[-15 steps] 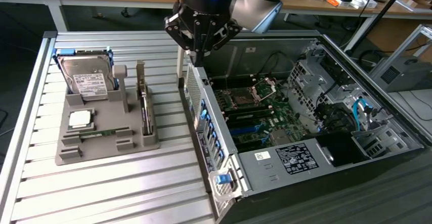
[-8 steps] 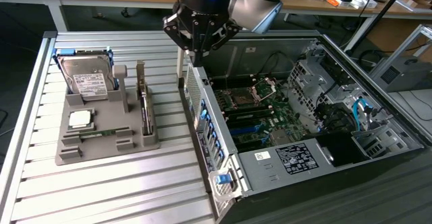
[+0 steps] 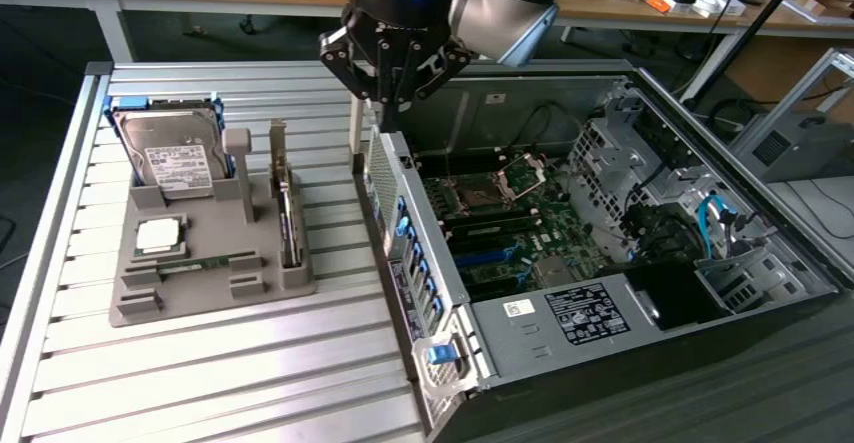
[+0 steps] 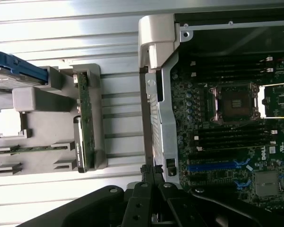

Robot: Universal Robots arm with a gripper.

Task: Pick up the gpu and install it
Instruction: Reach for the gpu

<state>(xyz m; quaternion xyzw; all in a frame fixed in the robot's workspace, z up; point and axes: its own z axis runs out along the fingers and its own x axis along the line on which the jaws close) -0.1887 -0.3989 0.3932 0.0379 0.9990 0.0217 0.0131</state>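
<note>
The gpu [image 3: 284,213] is a thin green card standing on edge in a slot of the grey holder [image 3: 200,298], its silver bracket rising at the far end. The wrist view looks down on the gpu [image 4: 85,118] edge-on, on the holder's side nearest the computer. My gripper [image 3: 388,103] hangs shut above the far end of the case's rear wall, to the exterior view's right of the holder and well above it. In the wrist view the gripper [image 4: 151,169] has its fingertips pressed together with nothing between them.
The holder also carries a silver hard drive [image 3: 174,153] in a blue frame, a processor chip [image 3: 158,233] and a memory stick [image 3: 200,263]. The open computer case [image 3: 441,353] lies to the exterior view's right, its motherboard [image 4: 227,118] exposed. Everything rests on a ribbed aluminium table [image 3: 240,383].
</note>
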